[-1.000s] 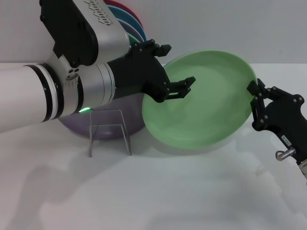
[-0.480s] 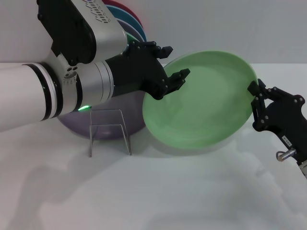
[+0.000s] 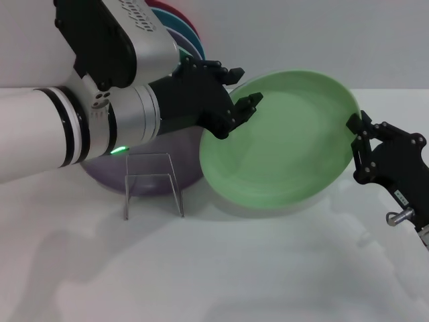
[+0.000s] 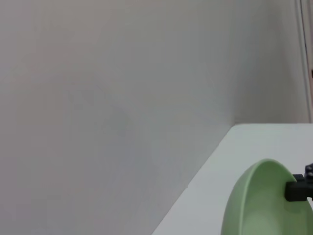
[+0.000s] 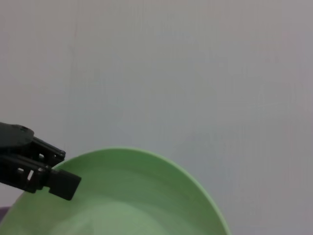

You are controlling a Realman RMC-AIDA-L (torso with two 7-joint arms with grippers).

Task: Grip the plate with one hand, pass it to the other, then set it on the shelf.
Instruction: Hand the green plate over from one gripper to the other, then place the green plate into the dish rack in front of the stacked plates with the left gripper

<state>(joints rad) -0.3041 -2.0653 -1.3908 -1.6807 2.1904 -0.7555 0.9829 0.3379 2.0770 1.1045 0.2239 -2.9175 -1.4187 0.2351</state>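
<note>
I am viewing one round, matte mint-green plastic plate [image 3: 281, 144], tilted: right black gripper [image 3: 356, 137] is clamping its rim; left black multi-finger gripper [image 3: 236, 100] is closing narrowly over the opposite rim.

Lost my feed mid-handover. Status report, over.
Right gripper shut on plate, held tilted above table. Left gripper open at plate's opposite rim, not clamped. Wire rack below left arm, purple plate behind it.

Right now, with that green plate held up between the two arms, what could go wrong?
The plate is tilted in the air, gripped only at one edge by the right gripper; it may slip if released too soon. The left gripper is at the opposite rim, and a poor grip there could drop it. The wire shelf looks much narrower than the plate, and a purple plate lies right behind it, so placing could go askew.
</note>
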